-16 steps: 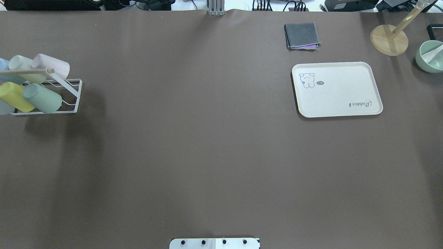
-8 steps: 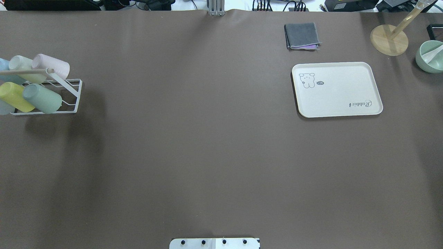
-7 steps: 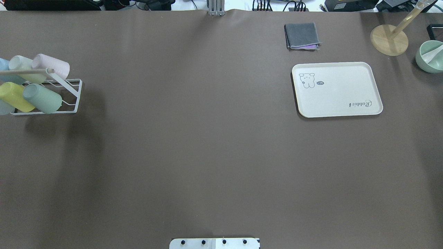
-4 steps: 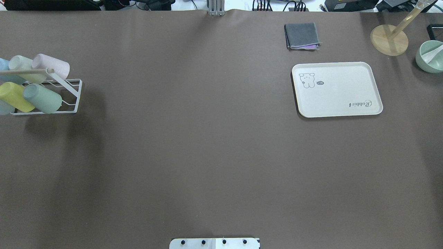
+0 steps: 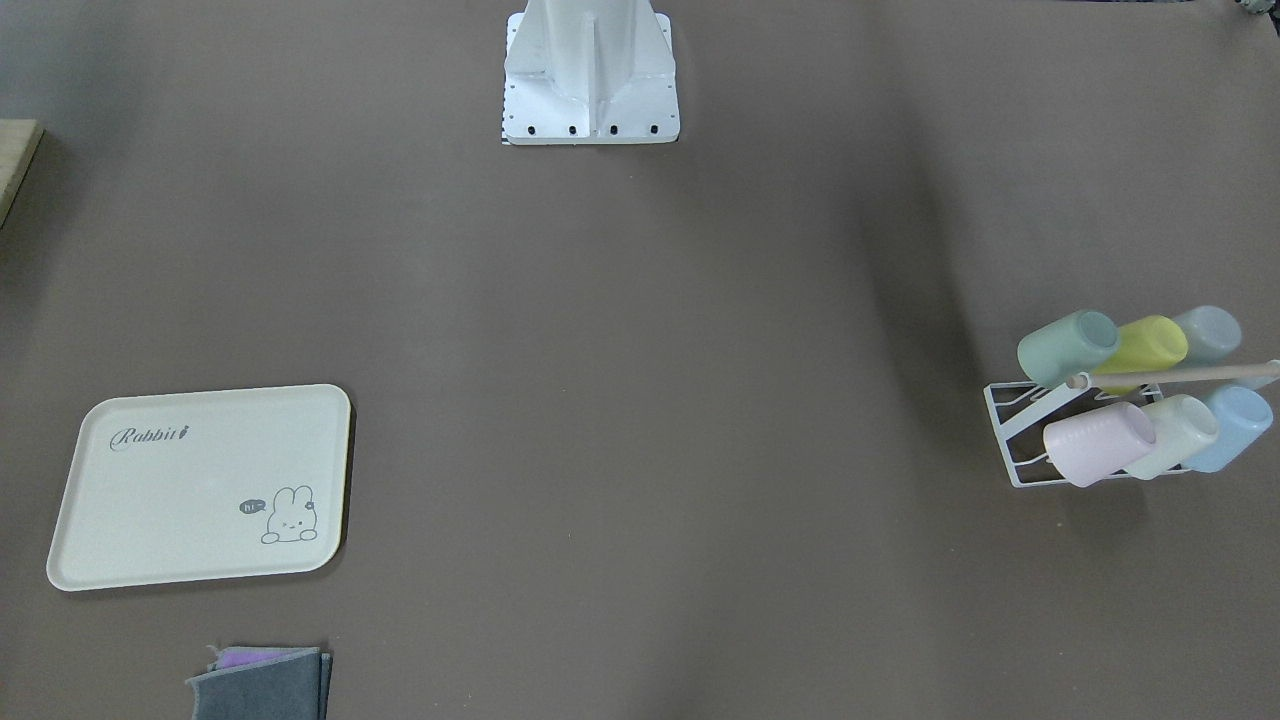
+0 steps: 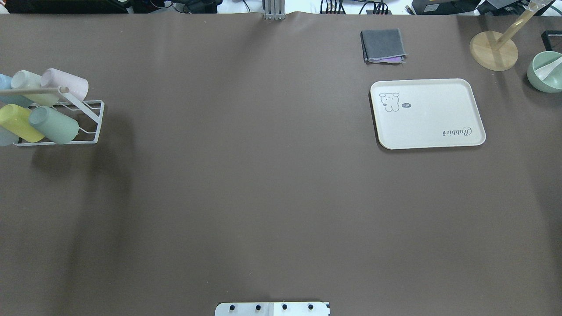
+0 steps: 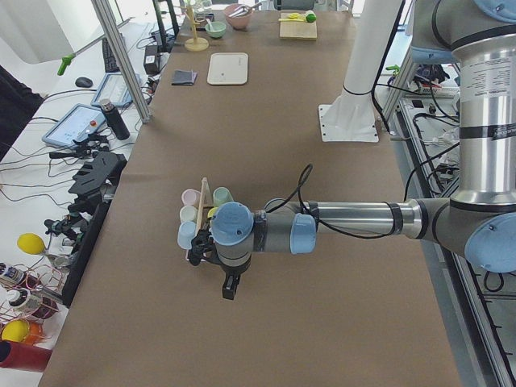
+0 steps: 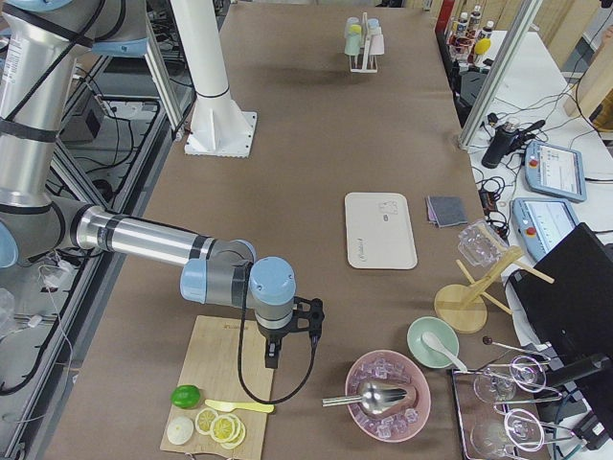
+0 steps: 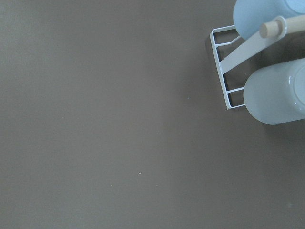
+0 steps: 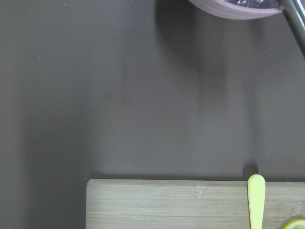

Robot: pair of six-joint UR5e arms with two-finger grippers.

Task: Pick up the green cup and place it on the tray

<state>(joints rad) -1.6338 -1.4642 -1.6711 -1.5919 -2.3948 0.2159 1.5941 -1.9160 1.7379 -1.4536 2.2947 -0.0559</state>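
Plainly, nothing has been grasped yet, and the step in hand is judged to be the approach to the green cup (image 6: 55, 125). It is seen at the left edge of the overhead view, lying tilted on a white wire rack (image 6: 83, 106), with a yellow-green cup (image 6: 17, 123) touching it on the left. The tray (image 6: 428, 114) is found in the upper right of that view, well apart from the rack, and nothing is carried on it.

The left gripper (image 7: 230, 286) is shown only in the side view, low in the frame's centre and just beside the rack. Whether its fingers are apart or together cannot be told (no fingers are shown by the wrist camera). The same is true of the right gripper (image 8: 271, 356), seen at lower left near a wooden board (image 8: 215, 364).

A reach to the cup's smooth, matte, slightly tapered wall is called for next, then a lift clear of the rack. The tray is flat plastic, round-cornered, with a raised rim.
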